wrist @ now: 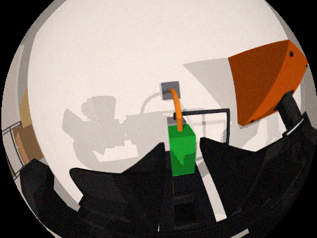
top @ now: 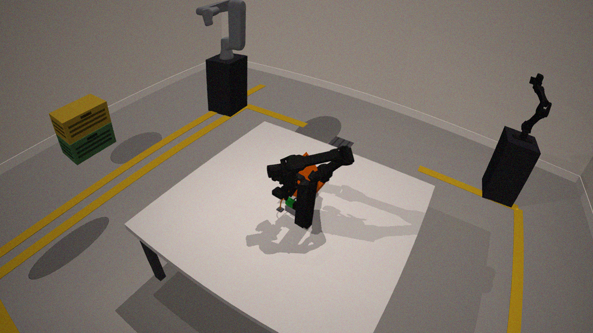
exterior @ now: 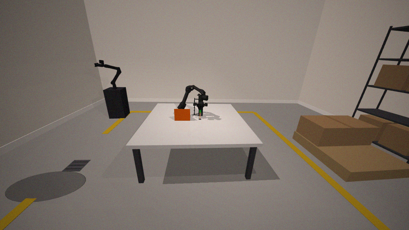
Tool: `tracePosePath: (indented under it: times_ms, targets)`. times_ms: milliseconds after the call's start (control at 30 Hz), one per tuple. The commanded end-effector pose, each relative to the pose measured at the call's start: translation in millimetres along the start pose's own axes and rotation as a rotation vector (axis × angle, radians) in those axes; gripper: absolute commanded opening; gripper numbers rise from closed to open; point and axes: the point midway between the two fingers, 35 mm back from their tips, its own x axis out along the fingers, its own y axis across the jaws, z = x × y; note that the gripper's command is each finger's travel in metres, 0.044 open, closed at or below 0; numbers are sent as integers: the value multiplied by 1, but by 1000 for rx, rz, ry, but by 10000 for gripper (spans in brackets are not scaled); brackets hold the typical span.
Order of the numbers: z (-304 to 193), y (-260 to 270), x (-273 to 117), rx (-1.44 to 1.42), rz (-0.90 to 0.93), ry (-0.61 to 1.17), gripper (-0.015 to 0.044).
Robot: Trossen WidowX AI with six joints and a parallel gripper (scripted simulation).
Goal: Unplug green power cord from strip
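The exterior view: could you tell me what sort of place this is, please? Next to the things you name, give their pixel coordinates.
Probably a robotics lab or workshop: a black robot arm on a black pedestal (top: 509, 167) (exterior: 116, 103), yellow floor tape (top: 515, 277) (exterior: 323, 174), and brown cardboard boxes (exterior: 338, 130) beside a black metal shelf rack (exterior: 374, 70).

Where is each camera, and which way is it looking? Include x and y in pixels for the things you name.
Top: high up, looking down at a slant on the white table (top: 224, 198) (exterior: 194, 134) (wrist: 109, 39); the black arm (top: 319, 156) (exterior: 186, 96) shows.
Exterior: farther back, facing across the table; the orange block (top: 308, 171) (exterior: 182, 114) (wrist: 261, 79) stands nearer than the arm.
Wrist: on the arm, looking out past the tool (wrist: 181, 142), whose two fingers show, at the green plug (top: 290, 201) (exterior: 200, 111) (wrist: 182, 152).
Top and exterior share the black arm.
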Motion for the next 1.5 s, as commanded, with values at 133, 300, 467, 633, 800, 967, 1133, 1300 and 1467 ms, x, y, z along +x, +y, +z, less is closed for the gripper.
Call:
tracePosePath:
  times_ms: [133,300,467,633,800,967,1133,1300,1467]
  targets:
    - [-5,0,2,5,2,5,160]
    - [-5,0,10,5,2,5,160]
    - [-5,0,12,5,2,6,160]
    - [-4,0,10,0,-1,1,48]
    - [-4,0,10,0,-1,1,15]
    - [-3,0,10,0,-1,1,0]
    - [4,1,9,1,0,0,0]
    - [13,1,9,2,0,-1,0]
    - [21,2,9,2,1,-1,0]
